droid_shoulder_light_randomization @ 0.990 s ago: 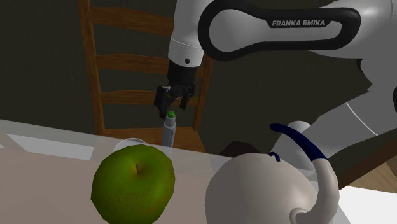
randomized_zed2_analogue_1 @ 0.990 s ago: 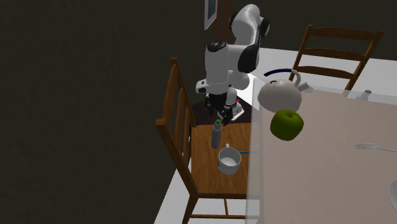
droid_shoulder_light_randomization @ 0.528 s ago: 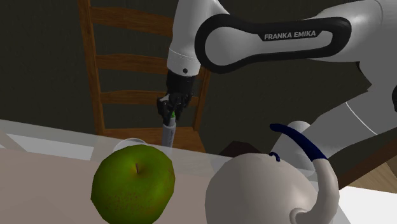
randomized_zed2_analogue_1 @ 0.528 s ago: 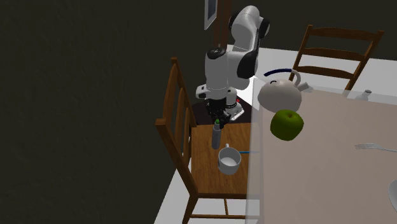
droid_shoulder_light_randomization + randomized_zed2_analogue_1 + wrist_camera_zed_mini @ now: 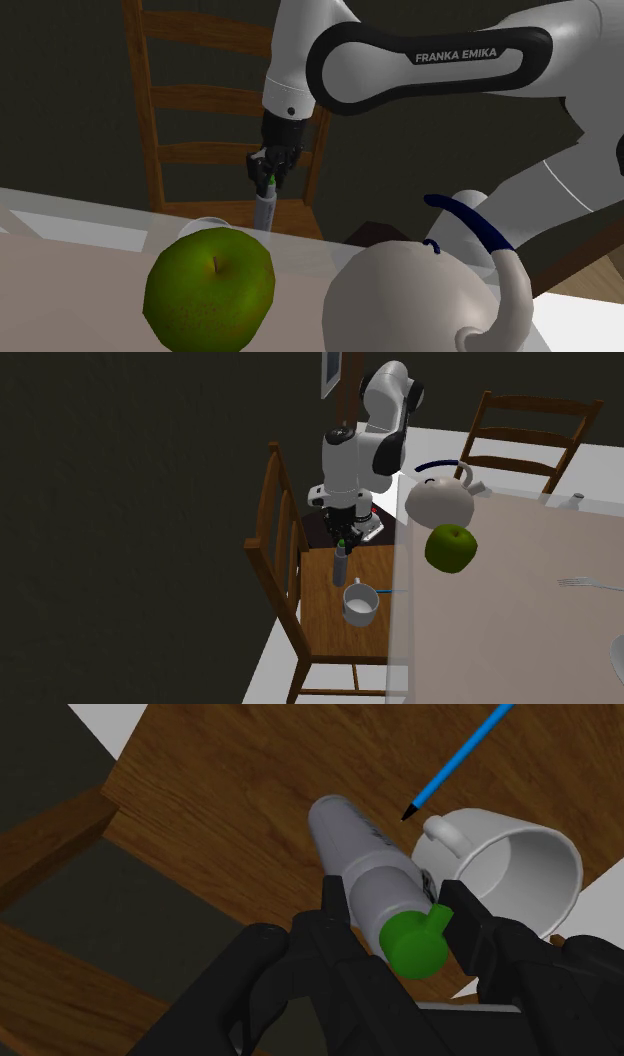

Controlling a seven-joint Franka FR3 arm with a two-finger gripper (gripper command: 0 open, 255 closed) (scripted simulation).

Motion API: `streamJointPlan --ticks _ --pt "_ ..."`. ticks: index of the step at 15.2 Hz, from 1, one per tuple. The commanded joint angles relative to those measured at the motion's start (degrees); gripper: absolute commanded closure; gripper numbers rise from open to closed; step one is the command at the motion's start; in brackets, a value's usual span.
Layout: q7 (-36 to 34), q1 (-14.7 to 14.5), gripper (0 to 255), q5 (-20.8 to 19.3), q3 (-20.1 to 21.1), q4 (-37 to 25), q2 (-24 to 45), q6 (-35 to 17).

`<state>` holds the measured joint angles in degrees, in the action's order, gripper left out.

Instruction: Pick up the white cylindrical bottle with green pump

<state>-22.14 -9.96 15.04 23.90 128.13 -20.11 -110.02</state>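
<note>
Wooden chair seat (image 5: 322,620) drawn up at the table (image 5: 500,642), and that is where our work sits. The pale cylindrical bottle (image 5: 362,869) stands upright just beside the white mug (image 5: 520,874), on the arm's side of the mug. A blue pen (image 5: 462,756) lies near the mug as well, its tip aimed at the mug's handle.

Now the jaws: they sit low over the bottle's top. One is flat against the neck on the side away from the mug, and the other is up against the green pump (image 5: 415,944) on the mug's side. We see no gap on either flank, so we call them clamped on the bottle.

The bottle's base looks planted on the seat next to the mug, so we judge the grasp made and the lift not yet begun.

What does the next move ask of us? A clean, straight rise, we reckon. The hold is high up by the pump, so the body could swing or slip if the squeeze eases. Any sideways drift toward the mug risks a knock. The green apple (image 5: 210,285) and the teapot (image 5: 420,300) are up on the table, well apart from the mug, and should not trouble us.
</note>
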Motion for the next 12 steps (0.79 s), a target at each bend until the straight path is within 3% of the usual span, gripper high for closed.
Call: streamJointPlan --ticks 1,12 --pt "-0.1 0.0 255 -0.1 -0.1 -0.6 -0.1 0.8" --pt "-1.0 0.4 255 -0.7 -1.1 -8.5 -0.6 9.3"
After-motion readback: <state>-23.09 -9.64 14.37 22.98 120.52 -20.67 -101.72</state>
